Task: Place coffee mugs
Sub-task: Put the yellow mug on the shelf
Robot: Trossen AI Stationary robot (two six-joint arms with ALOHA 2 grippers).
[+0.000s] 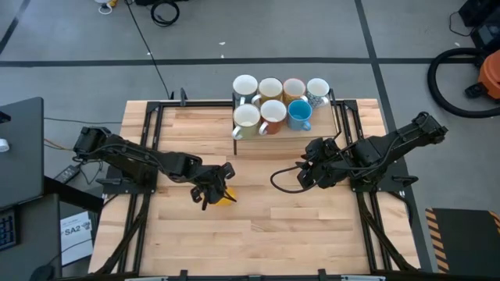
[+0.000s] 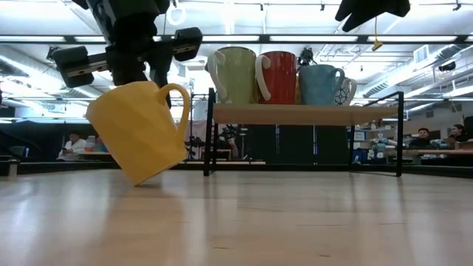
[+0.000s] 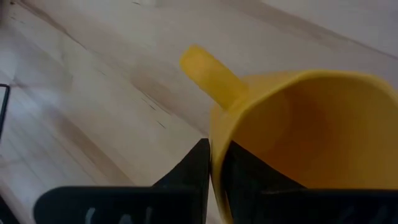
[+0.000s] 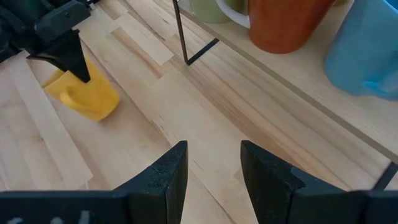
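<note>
The left claw [image 1: 212, 190] is clamped on the wall of a yellow mug [image 2: 139, 130], one finger inside the mouth and one outside, close beside the handle [image 3: 208, 70]. In the low view the mug hangs tilted, with only one bottom corner at or just above the bench [image 1: 258, 226], toward the left of the bench's middle. The right claw [image 4: 210, 168] waits with its fingers apart and nothing between them, above the bench right of centre, pointing toward the yellow mug. Farther out, along the bench's far edge, a low wooden shelf [image 2: 295, 113] on a black wire frame carries the other seven mugs in two rows: four at the back and three in front, including a pale green mug [image 2: 235, 74], a reddish-brown mug [image 2: 280, 77] and a blue mug [image 1: 299, 115]. The open spot seems to be at the right end of the front row, next to the blue mug. The mug looks like glazed ceramic: rigid, fairly heavy for a pinch on one wall, smooth enough to swing or slip, and liable to chip if it knocks its neighbours. A rim grip near the handle probably suits it, provided it is brought level before being set down gently.
</note>
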